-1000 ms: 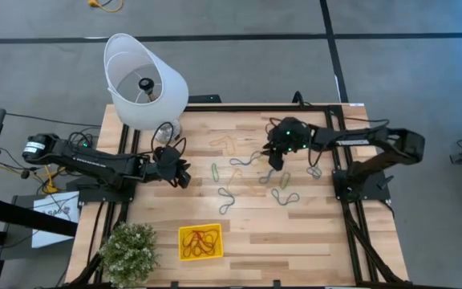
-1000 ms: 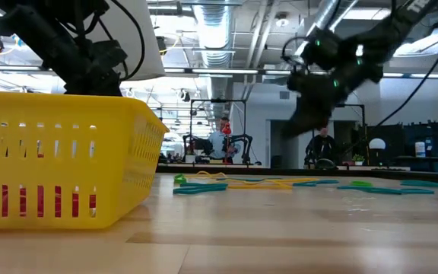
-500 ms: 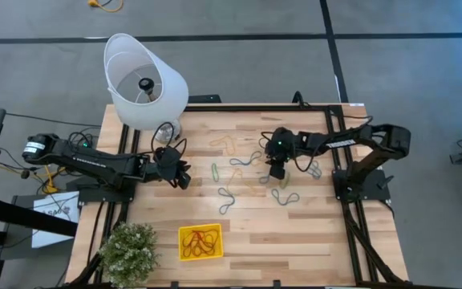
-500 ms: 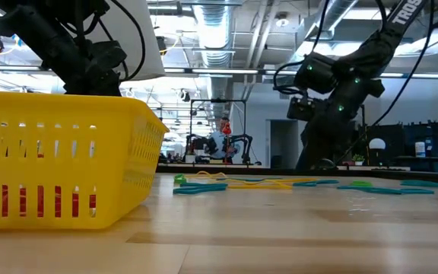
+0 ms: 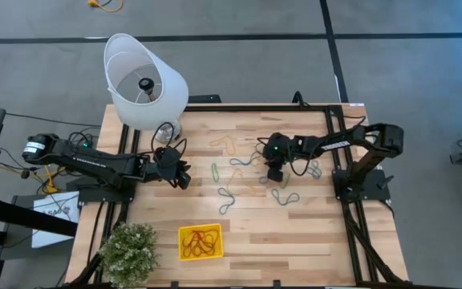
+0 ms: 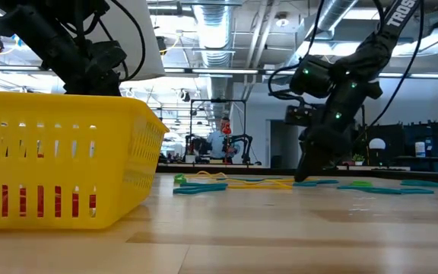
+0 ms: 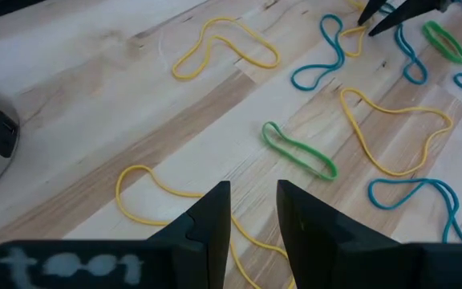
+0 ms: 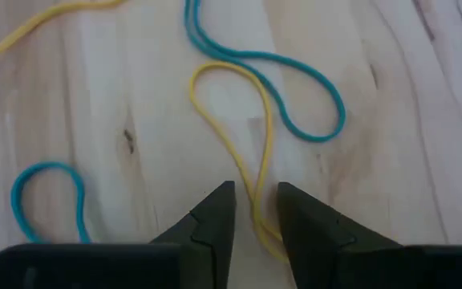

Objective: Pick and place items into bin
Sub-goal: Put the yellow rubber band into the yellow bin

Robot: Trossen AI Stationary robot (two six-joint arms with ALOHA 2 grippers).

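step: pick | right gripper (image 8: 253, 210) down mid-bench, fingers astride a yellow band (image 8: 251, 156), gap narrow, nothing gripped (left gripper (image 7: 253, 210) waits near left edge, slightly parted, empty) | bin (image 5: 200, 242) at front edge | next: pinch, lift, carry to bin

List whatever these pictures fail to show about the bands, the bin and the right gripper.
- Right wrist view: the thin yellow rubber-band loop runs between the right gripper's open jaws, which hide its near end.
- Low view: the shallow bright-yellow plastic bin's slotted wall hides most of the red and orange rubber bands inside; in the high view they are too small to count.
- Right wrist view: the gripper body cuts off a blue rubber-band loop.
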